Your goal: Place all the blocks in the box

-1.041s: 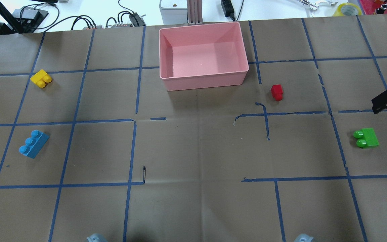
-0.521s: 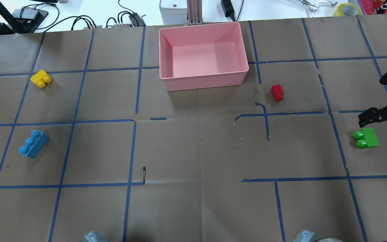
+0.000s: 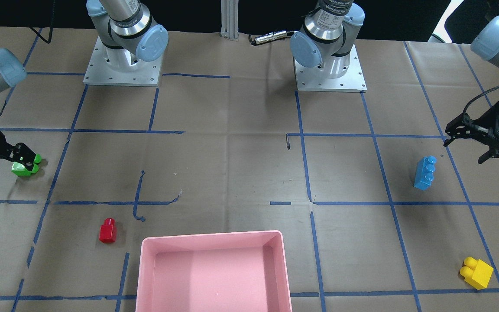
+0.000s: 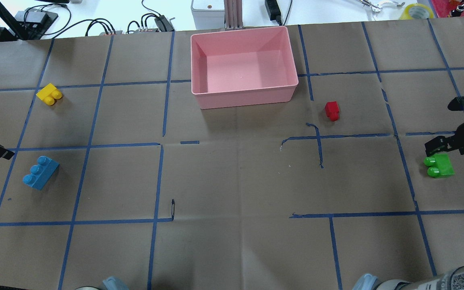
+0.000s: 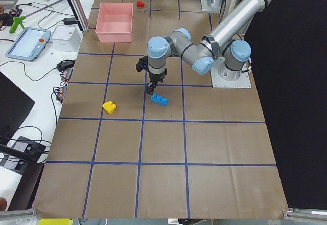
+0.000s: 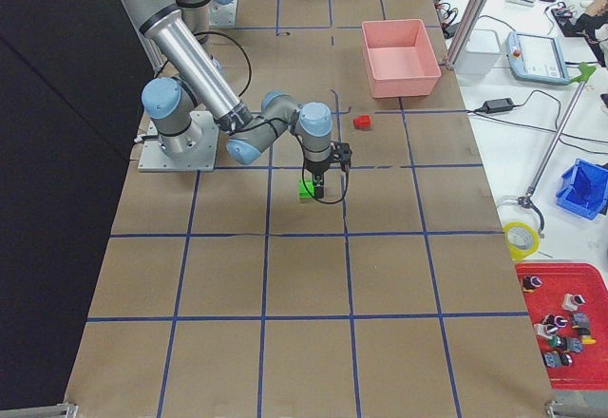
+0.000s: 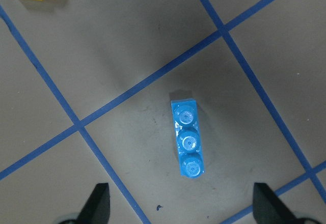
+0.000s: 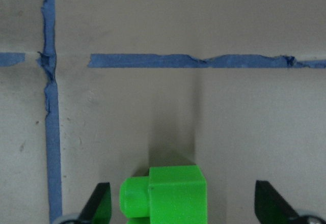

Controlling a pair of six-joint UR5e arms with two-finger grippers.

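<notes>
The pink box [image 4: 244, 98] stands empty at the far middle of the table. The green block [image 4: 439, 166] lies far right. My right gripper [image 8: 183, 206] is open and low over it, a finger on each side, not touching; it also shows in the front view [image 3: 20, 157]. The red block [image 4: 332, 110] lies right of the box. The light-blue block [image 4: 40, 172] lies at the left. My left gripper [image 7: 183, 206] is open and hovers above and just beside it [image 3: 465, 149]. The yellow block [image 4: 49, 94] lies beyond the blue one.
Brown paper with a blue tape grid covers the table [image 4: 232, 181]. Cables, a white unit and a post [image 4: 232, 14] sit behind the box past the far edge. The two arm bases [image 3: 121, 65] stand at the robot's side.
My right gripper has come in from the right edge and dropped down around the green block. My left gripper has moved in from the left edge toward the blue block. No block has moved.
</notes>
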